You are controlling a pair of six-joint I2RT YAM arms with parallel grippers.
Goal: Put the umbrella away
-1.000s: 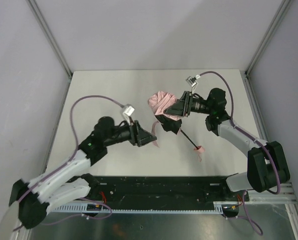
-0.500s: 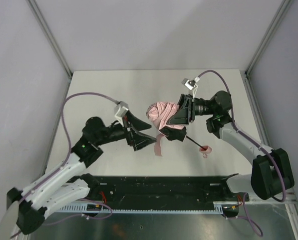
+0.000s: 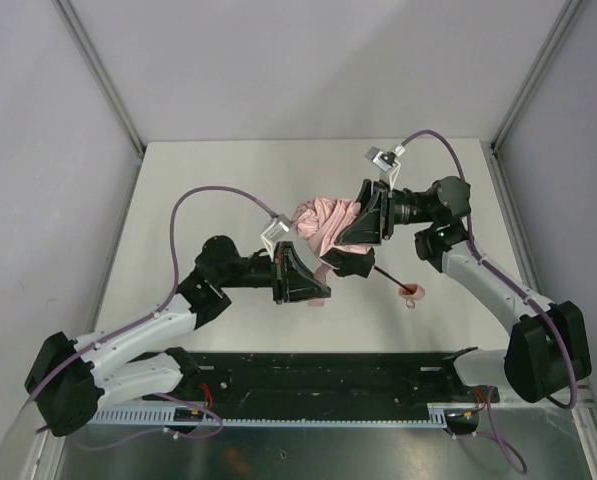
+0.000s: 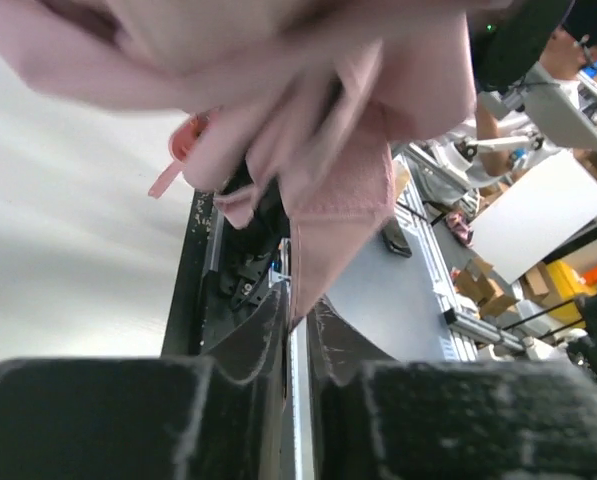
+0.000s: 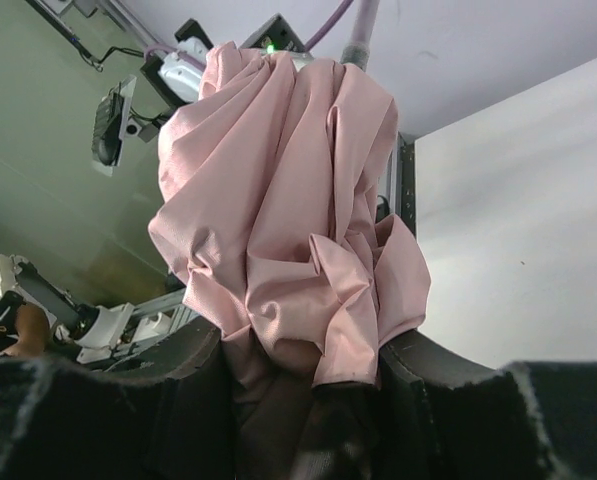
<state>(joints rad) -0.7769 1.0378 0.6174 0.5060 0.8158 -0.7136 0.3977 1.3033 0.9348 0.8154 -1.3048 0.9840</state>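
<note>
The left hand (image 4: 296,310) pinches a hanging flap (image 4: 340,235) of the pink umbrella (image 3: 323,218), whose bunched canopy (image 5: 278,200) is clamped in the right hand (image 5: 303,345) just beside it. The job looks barely half done: the black shaft (image 3: 386,277) juts out below the right hand, handle (image 3: 410,292) in the air above the tabletop (image 3: 208,180). No writing is readable.

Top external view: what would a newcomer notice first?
The crumpled pale pink umbrella sits bunched at the middle, with both arms converging on it. The right gripper clamps the fabric bundle, and the left gripper pinches a hanging pink strip. The black shaft and small pink handle stick out on the right arm's side.
</note>
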